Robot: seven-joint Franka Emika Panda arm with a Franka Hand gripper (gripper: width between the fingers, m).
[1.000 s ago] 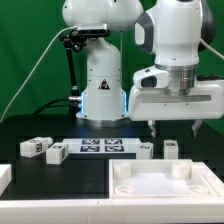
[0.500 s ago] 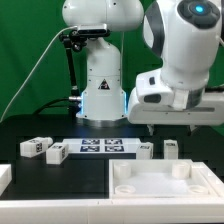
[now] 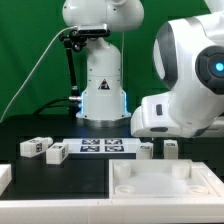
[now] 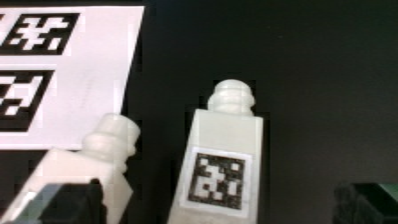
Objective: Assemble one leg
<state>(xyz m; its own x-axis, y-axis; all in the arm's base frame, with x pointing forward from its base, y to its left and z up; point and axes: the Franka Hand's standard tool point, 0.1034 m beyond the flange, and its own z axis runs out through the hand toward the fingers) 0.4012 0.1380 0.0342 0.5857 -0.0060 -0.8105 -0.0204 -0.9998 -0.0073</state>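
approach looks to be the step in hand: the gripper [image 4: 217, 210] hangs over the leg [image 4: 224, 150] with its fingers [image 4: 375, 203] spread wide. the leg lies between them, untouched. it rests flat on the black table [image 4: 320, 60], tag face up, knobbed end pointing away from the fingers.

next move, as i judge it, calls for a straight descent and a squeeze across the leg's narrow sides, below the knob.

room is uneven. a second leg [image 4: 98, 160] lies just beside it, on the side toward the marker board [image 4: 63, 60], and one finger seems to sit over that neighbour's end. it could catch there on the way down. the opposite side is bare table.

in the exterior view the white square piece [image 3: 160, 182] sits near the front, and the spare legs [image 3: 44, 149] lie close together at the exterior view's left.
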